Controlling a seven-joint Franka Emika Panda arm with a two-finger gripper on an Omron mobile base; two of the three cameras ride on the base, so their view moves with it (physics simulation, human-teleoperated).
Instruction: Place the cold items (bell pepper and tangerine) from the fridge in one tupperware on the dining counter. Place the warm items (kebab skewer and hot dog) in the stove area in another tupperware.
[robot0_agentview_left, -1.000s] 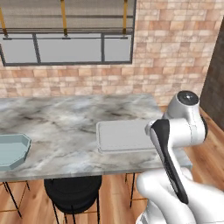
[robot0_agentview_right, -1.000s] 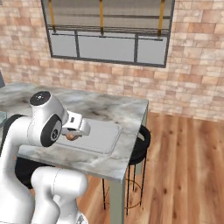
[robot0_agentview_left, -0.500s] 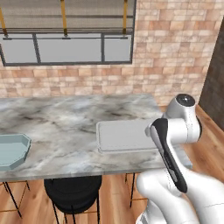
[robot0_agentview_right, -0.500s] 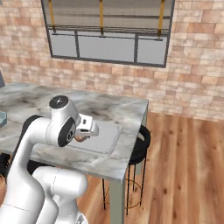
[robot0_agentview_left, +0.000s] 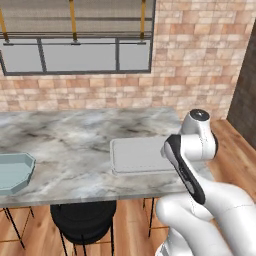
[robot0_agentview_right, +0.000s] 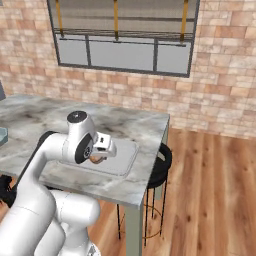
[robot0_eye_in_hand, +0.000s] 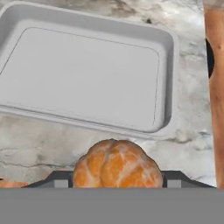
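An orange tangerine (robot0_eye_in_hand: 116, 165) sits between my gripper's (robot0_eye_in_hand: 114, 176) two fingers, and the gripper is shut on it. In the right base view the gripper (robot0_agentview_right: 101, 150) holds the tangerine (robot0_agentview_right: 95, 159) just above the near edge of a shallow grey tupperware (robot0_agentview_right: 126, 154). This tupperware (robot0_eye_in_hand: 83, 70) lies empty on the marble dining counter (robot0_agentview_left: 70, 145), near its right end. A second, teal tupperware (robot0_agentview_left: 12, 172) rests at the counter's left end. The bell pepper, kebab skewer and hot dog are out of view.
A black stool (robot0_agentview_left: 82, 222) stands under the counter's front edge, and another stool (robot0_agentview_right: 161, 161) at its right end. The counter ends right of the grey tupperware (robot0_agentview_left: 140, 155), with wooden floor (robot0_agentview_right: 210, 190) beyond. A brick wall with a window runs behind.
My arm has swung forward and right, carrying the tangerine over to the grey tupperware's near edge. The grip on the tangerine is unchanged.
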